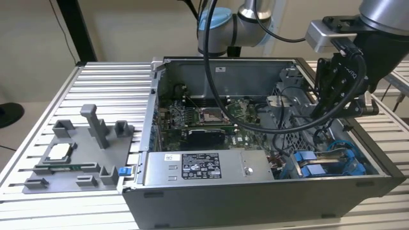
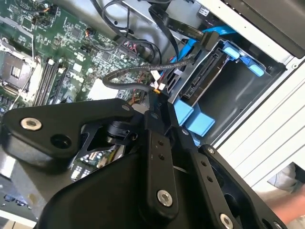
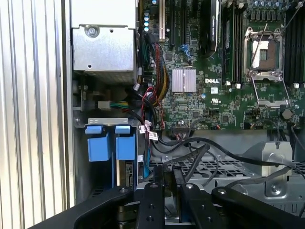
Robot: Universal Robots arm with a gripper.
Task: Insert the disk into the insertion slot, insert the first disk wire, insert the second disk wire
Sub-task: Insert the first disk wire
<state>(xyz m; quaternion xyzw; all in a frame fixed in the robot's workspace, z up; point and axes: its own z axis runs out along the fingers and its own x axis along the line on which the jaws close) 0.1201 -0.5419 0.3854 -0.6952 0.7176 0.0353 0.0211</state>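
The disk sits edge-on inside the insertion slot, its blue frame showing at the open end. In the exterior view its blue frame lies in the case's near right corner. A blue flat wire with a black plug runs to the disk's edge. My gripper hangs just beside the disk, shut on the end of a black sleeved disk wire. In the first wrist view the fingers pinch that wire over the perforated cage. The gripper is at about rim height over the case's right side.
The open computer case holds a motherboard and a silver power-supply box with a sticker. Loose black cables loop around the gripper. A grey fixture tray with upright posts lies at the exterior view's left on the slatted table.
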